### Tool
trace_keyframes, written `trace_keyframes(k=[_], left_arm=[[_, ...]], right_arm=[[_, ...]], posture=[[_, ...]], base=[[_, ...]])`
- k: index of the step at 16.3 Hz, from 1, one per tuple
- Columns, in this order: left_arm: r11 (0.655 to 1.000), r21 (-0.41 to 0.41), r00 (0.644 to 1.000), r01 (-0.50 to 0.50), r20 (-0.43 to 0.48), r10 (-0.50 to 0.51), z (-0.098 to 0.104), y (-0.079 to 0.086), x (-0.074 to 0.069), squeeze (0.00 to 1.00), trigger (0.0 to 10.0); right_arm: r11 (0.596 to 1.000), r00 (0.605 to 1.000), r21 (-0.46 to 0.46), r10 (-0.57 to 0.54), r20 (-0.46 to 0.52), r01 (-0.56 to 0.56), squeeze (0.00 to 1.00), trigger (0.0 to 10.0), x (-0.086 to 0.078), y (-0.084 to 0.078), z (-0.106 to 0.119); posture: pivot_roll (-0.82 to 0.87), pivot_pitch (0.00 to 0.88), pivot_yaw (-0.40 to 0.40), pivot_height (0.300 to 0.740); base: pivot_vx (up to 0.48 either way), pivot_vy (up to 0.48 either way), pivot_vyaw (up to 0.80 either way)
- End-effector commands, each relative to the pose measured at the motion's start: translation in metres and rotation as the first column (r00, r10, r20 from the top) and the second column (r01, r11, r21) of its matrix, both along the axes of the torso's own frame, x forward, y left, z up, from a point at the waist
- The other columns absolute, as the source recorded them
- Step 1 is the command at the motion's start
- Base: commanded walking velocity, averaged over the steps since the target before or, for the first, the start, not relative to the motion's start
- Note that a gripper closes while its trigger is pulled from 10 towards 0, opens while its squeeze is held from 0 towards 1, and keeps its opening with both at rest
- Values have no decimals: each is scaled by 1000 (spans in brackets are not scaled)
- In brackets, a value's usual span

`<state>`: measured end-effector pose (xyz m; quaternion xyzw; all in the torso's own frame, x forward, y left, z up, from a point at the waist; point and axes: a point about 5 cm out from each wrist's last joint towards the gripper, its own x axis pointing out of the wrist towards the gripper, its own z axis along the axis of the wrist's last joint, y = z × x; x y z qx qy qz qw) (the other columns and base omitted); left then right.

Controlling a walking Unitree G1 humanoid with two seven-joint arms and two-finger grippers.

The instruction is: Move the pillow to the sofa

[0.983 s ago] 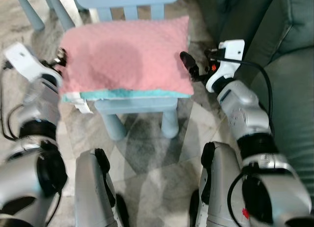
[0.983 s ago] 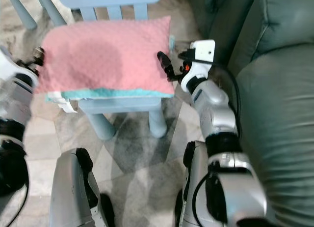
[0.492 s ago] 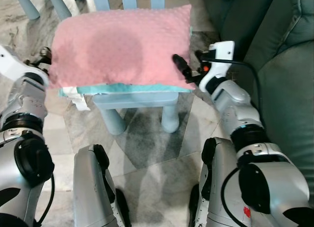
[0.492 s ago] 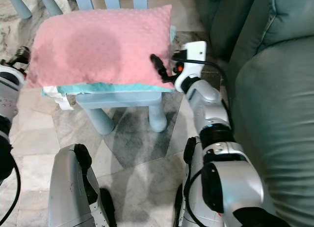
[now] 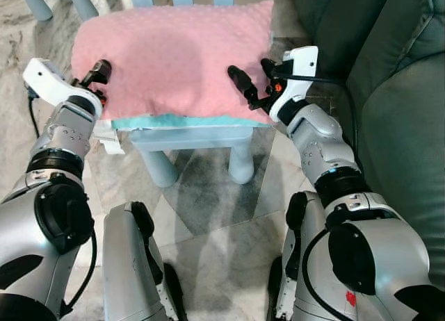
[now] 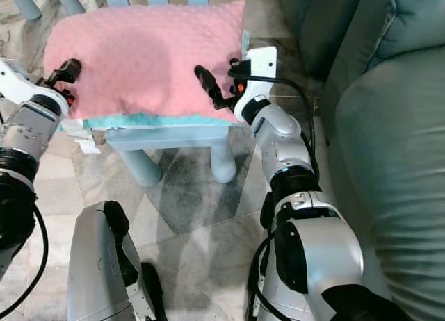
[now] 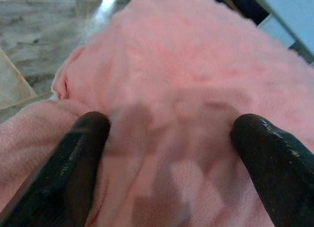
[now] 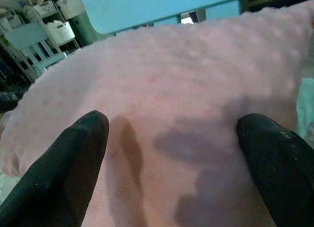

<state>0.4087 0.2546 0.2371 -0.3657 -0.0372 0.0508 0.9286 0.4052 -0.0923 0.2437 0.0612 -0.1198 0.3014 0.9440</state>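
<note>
Both grippers stand spread wide: the left gripper (image 7: 171,138) against the pink pillow's (image 5: 174,53) left edge, the right gripper (image 8: 171,138) over its right end. The pillow lies on a blue chair (image 5: 191,137) beside the green sofa (image 5: 403,126).

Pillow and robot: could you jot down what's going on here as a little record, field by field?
Pillow: pink pillow lying on a light blue chair
Left claw: open, over the pillow's left end, fingers spread above the fabric
Right claw: open, over the pillow's right end, fingers spread
Sofa: green sofa on the robot's right, beside the chair
Floor: marble-patterned floor
Task state: pillow not yet lifted
</note>
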Motion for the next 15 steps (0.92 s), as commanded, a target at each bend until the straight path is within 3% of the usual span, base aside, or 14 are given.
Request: trace_keyframes(k=[1,5,8,9,12,15], left_arm=[[1000,-12,1000,22,-14,-22,-1,-3,1,0,10000],[997,9,997,75,-18,-75,-3,-11,2,0,10000],[979,24,979,201,-21,-201,-10,-31,5,0,10000],[962,22,963,271,0,-271,-10,-44,6,0,0],[941,23,941,338,11,-339,-13,-58,7,0,0],[926,36,926,376,-1,-376,-19,-69,6,0,0]], right_arm=[[1000,1000,-24,7,-14,-7,0,10000,0,7,-3],[999,997,-49,3,-74,-6,0,10000,2,23,-12],[1000,993,1,14,-116,-14,0,10000,2,40,-9],[997,990,53,61,-126,-55,0,0,0,52,-4],[993,988,60,108,-107,-102,0,0,-3,66,2],[989,984,70,137,-112,-129,0,0,-6,71,-1]], posture=[[-14,368,60,399],[-8,379,65,399],[11,378,63,399],[18,385,60,399],[15,392,58,399],[13,396,56,399]], base=[[0,0,0],[0,0,0],[0,0,0],[0,0,0],[0,0,0],[0,0,0]])
